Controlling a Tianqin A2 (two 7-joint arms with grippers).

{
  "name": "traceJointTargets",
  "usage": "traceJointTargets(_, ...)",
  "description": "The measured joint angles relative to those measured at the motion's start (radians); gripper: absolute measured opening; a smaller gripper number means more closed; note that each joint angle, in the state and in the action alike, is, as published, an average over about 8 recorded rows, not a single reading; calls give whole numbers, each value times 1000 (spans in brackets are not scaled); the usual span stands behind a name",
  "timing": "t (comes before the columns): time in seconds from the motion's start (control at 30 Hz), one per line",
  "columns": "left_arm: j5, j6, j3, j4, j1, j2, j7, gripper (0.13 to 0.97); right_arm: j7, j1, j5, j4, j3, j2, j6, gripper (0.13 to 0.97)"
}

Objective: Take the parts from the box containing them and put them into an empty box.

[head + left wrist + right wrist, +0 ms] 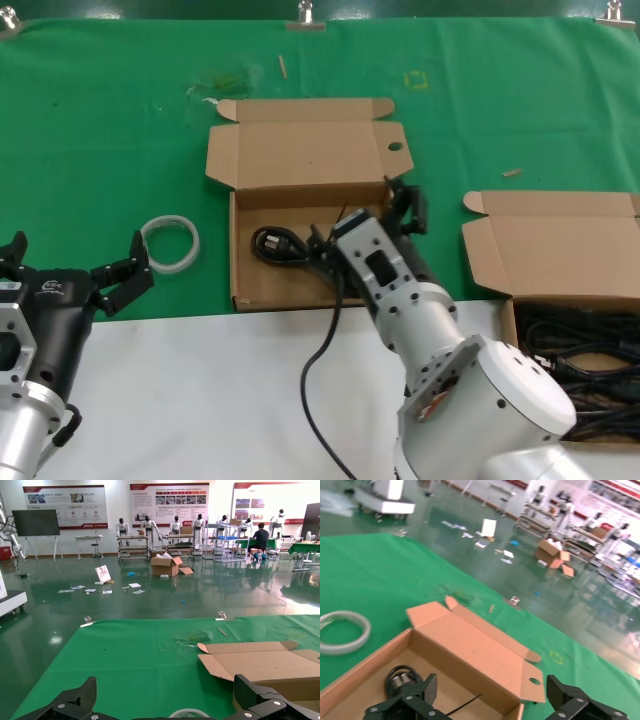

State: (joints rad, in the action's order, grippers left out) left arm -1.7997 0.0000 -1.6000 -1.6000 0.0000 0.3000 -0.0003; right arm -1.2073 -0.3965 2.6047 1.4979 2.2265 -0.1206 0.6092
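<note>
Head view: right gripper (pixel 370 215) spread wide, holding nothing, above the empty box (pixel 262 288) where one cord (pixel 282 245) already lies. Better to withdraw straight up.

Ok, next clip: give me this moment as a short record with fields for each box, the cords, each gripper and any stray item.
target box: shallow brown cardboard box with holed lid tab, open, centre of green cloth
cord placed: black bundled power cord lying inside it
source box: brown cardboard box with plain lid, far right, more black cords inside
right gripper: open over target box
left gripper: open, idle at left
stray item: white tape ring on the cloth
</note>
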Motion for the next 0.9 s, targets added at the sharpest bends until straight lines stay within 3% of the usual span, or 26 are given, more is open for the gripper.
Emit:
traceJointTargets(0.27, 0, 0, 0, 0, 0, 0, 0, 966, 152, 50, -101, 13, -79, 0, -76, 795)
traceJointTargets(0.57, 0, 0, 0, 0, 0, 0, 0, 966, 322, 106, -214, 27, -167, 0, -162, 912)
traceJointTargets(0.9, 0, 0, 0, 0, 0, 0, 0, 966, 513, 168, -341, 43, -266, 0, -258, 964)
